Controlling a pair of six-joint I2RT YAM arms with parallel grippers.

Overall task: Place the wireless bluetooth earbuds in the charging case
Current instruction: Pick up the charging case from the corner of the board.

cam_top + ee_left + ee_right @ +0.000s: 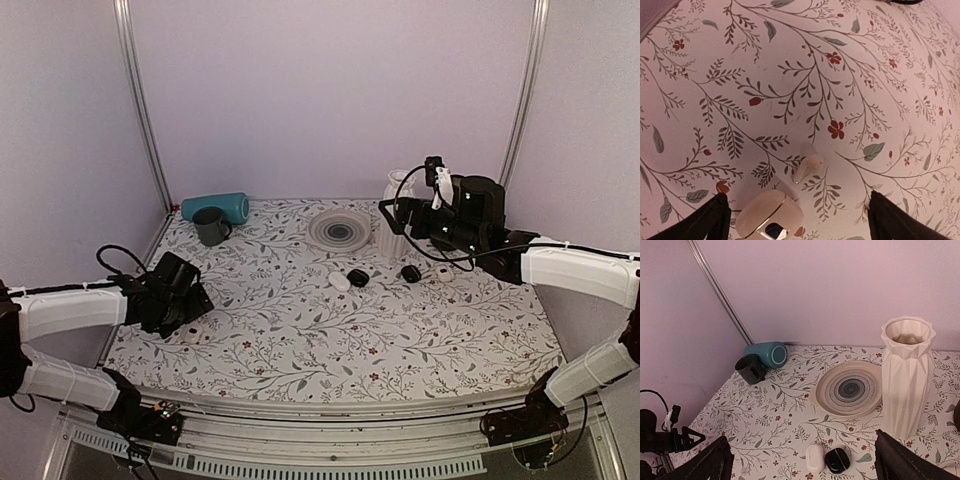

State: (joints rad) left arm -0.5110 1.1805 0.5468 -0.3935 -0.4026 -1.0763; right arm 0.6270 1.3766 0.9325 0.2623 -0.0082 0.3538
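— Floral-print table (300,340), lilac walls around it. What do you have on the left?

— My left gripper (797,197) hangs over the cloth, jaws spread wide, holding nothing. The charging case (769,218) lies below it, with one earbud (807,167) on the cloth just beside it. I can't make out a second earbud.

— And to the right?

— A teal cylinder (215,206) on its side by a dark mug (211,226), a spiral plate (339,230), a white oval pod (815,458) just beside a black pod (837,460), and a white vase (907,375). My right gripper (802,436) is raised near the vase, jaws spread too, gripping nothing.
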